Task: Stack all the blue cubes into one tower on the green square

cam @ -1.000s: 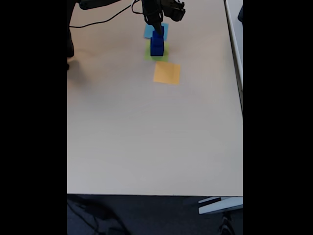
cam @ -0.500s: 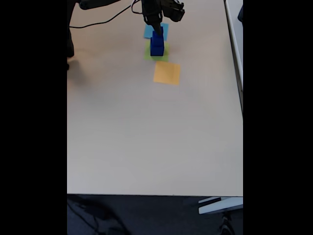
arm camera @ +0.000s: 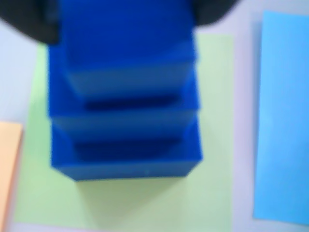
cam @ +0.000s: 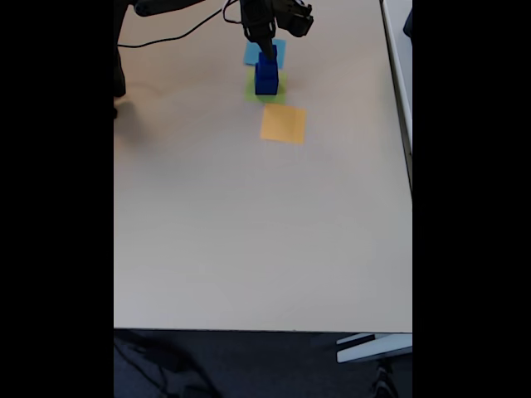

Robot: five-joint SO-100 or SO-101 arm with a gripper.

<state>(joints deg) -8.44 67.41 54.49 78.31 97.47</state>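
Note:
Three dark blue cubes form a tower on the green square point(arm camera: 145, 203): the large cube point(arm camera: 125, 164) at the bottom, the medium cube point(arm camera: 125, 121) on it, the small cube point(arm camera: 125, 48) on top. In the wrist view my gripper point(arm camera: 125, 19) has one dark finger against each side of the small cube, shut on it. In the fixed view the tower point(cam: 265, 76) stands on the green square point(cam: 280, 93) at the far end of the table, with my gripper point(cam: 265, 50) right above it.
A light-blue paper square point(arm camera: 282, 121) lies right of the green one in the wrist view, and an orange square point(arm camera: 8, 164) lies left. In the fixed view the orange square point(cam: 283, 123) sits nearer the camera. A black cable point(cam: 166, 37) runs at the far left.

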